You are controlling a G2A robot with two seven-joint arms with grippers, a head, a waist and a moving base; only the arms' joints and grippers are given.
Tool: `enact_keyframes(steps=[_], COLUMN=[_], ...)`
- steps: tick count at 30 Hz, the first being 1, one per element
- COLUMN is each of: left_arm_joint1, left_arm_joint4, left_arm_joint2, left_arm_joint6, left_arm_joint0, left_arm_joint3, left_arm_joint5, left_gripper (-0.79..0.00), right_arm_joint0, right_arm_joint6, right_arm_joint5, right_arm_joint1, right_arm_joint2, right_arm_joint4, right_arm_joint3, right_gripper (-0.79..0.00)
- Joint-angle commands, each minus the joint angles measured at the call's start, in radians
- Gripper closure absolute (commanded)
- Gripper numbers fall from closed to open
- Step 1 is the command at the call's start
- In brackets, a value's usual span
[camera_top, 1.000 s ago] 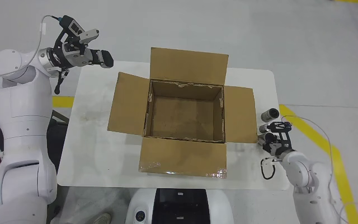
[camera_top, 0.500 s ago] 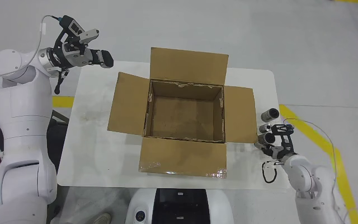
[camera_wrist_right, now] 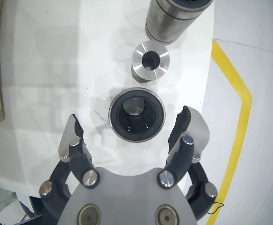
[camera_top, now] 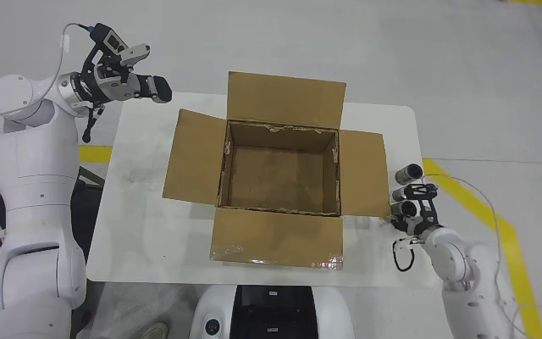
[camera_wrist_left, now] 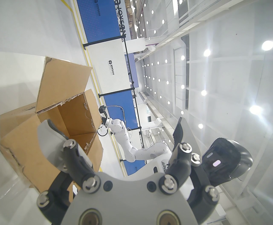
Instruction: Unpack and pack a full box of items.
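An open cardboard box [camera_top: 279, 178] stands in the middle of the white table [camera_top: 144, 220], flaps spread, with nothing inside. Three metal cylinders lie by the table's right edge: a large sleeve [camera_wrist_right: 170, 19], a small bored bushing [camera_wrist_right: 150, 61] and a black-lined bearing [camera_wrist_right: 137, 115]. My right gripper [camera_wrist_right: 129, 111] is open just above the bearing, one finger on each side of it, not touching. In the top view the right gripper [camera_top: 406, 216] sits over the nearest cylinder [camera_top: 405, 208]. My left gripper [camera_top: 161, 89] is open and holds nothing, raised past the table's far left corner.
The box's right flap [camera_top: 362, 174] lies close to the cylinders. The table's right edge [camera_wrist_right: 210, 64] runs just beyond them, with a yellow floor line [camera_wrist_right: 232, 85] past it. Bare tabletop lies left of the box. The box [camera_wrist_left: 64, 89] also appears in the left wrist view.
My right gripper has shifted slightly toward the box and now sits over the nearest cylinder. The left arm and the box have not moved.
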Motion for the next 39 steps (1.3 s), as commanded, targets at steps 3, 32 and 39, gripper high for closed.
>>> enact_keyframes(steps=[3, 32, 39], left_arm_joint1=[0.000, 0.000, 0.000], left_arm_joint4=[0.000, 0.000, 0.000], left_arm_joint2=[0.000, 0.000, 0.000], left_arm_joint6=[0.000, 0.000, 0.000], left_arm_joint0=[0.000, 0.000, 0.000], left_arm_joint3=[0.000, 0.000, 0.000], left_arm_joint5=[0.000, 0.000, 0.000], left_gripper=[-0.785, -0.785, -0.785], right_arm_joint0=[0.018, 0.002, 0.018], right_arm_joint6=[0.004, 0.145, 0.179], right_arm_joint5=[-0.008, 0.018, 0.022], right_arm_joint1=[0.002, 0.022, 0.029], right_arm_joint2=[-0.005, 0.105, 0.127], right_arm_joint4=[-0.003, 0.136, 0.155], right_arm_joint3=[0.018, -0.209, -0.274], right_gripper=[-0.757, 0.000, 0.000])
